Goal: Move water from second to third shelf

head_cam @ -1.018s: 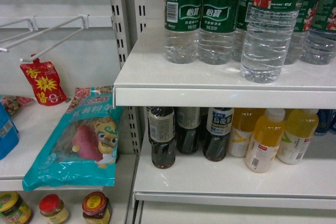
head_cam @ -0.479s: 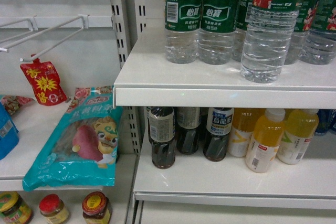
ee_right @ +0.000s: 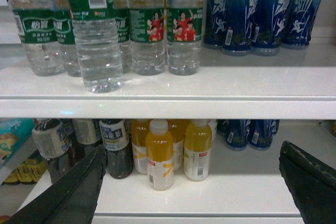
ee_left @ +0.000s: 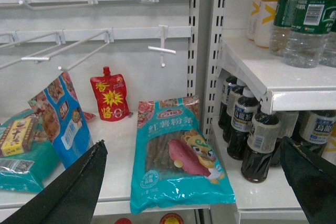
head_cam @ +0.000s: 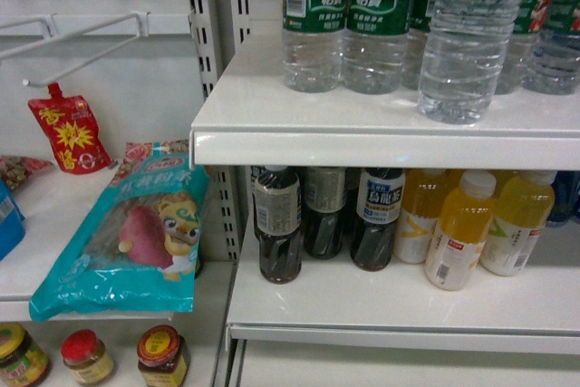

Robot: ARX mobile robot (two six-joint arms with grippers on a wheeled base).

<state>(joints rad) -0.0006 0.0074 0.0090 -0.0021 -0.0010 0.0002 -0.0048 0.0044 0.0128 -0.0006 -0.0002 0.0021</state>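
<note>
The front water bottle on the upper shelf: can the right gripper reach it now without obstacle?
Probably yes. The water bottle stands alone at the shelf's front edge, ahead of its row, with nothing in front. The right gripper is open but sits lower and right of it, so it must rise and shift left.

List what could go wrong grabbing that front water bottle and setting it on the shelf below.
1. The front water bottle stands near the upper shelf edge, close ahead of the other water bottles; a wide-open right gripper could nudge neighbours or tip it forward.
2. The shelf below is crowded at the back with dark bottles and yellow drink bottles; setting down there may topple one.
3. Clearance under the upper shelf looks tight for a tall bottle.
</note>
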